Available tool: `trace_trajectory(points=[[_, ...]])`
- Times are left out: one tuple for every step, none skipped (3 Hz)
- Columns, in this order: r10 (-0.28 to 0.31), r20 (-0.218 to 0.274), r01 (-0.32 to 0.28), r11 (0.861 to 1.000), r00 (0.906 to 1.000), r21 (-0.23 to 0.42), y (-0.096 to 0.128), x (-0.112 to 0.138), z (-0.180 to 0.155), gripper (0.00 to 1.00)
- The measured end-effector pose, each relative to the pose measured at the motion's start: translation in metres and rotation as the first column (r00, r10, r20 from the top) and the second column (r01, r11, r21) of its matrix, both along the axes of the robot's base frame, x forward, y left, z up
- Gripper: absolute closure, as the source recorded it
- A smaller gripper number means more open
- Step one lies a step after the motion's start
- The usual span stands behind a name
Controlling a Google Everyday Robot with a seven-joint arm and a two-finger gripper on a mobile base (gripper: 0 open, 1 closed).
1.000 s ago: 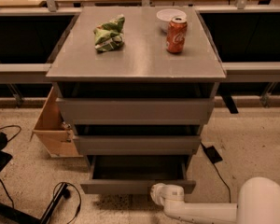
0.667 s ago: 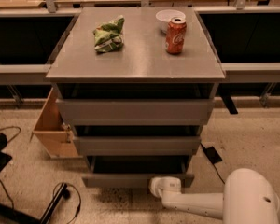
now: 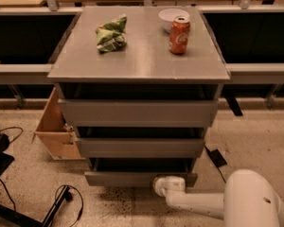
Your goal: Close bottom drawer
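Note:
The bottom drawer (image 3: 132,178) is the narrowest grey drawer of the cabinet, at floor level. Its flat front stands partly out from the cabinet, with a wide dark gap above it. My gripper (image 3: 168,183) on the white arm (image 3: 213,205) is pressed against the right part of the drawer front. The fingers are hidden behind the wrist.
Two wider grey drawers (image 3: 138,112) sit above it. On the cabinet top (image 3: 142,60) lie a green chip bag (image 3: 111,33), an orange soda can (image 3: 179,35) and a white bowl (image 3: 173,16). A light wooden box (image 3: 54,129) stands left of the cabinet. Cables lie on the floor at left.
The bottom drawer has slid inward from clearly pulled out to partly open. My gripper and arm have followed it toward the cabinet.

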State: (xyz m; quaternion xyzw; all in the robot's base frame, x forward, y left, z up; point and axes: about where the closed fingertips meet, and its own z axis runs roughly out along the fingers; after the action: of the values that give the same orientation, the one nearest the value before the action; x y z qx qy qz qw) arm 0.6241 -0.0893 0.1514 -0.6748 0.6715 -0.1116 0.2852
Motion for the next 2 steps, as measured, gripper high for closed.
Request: trace_trajectory(points=[[0.000,0.000,0.000,1.000,1.0000,0.000,0.0000,-0.0010,0.0000,1.00],[-0.007,0.007,0.007,1.000,1.0000,-0.002,-0.0025,0.0081,0.0006,1.00]])
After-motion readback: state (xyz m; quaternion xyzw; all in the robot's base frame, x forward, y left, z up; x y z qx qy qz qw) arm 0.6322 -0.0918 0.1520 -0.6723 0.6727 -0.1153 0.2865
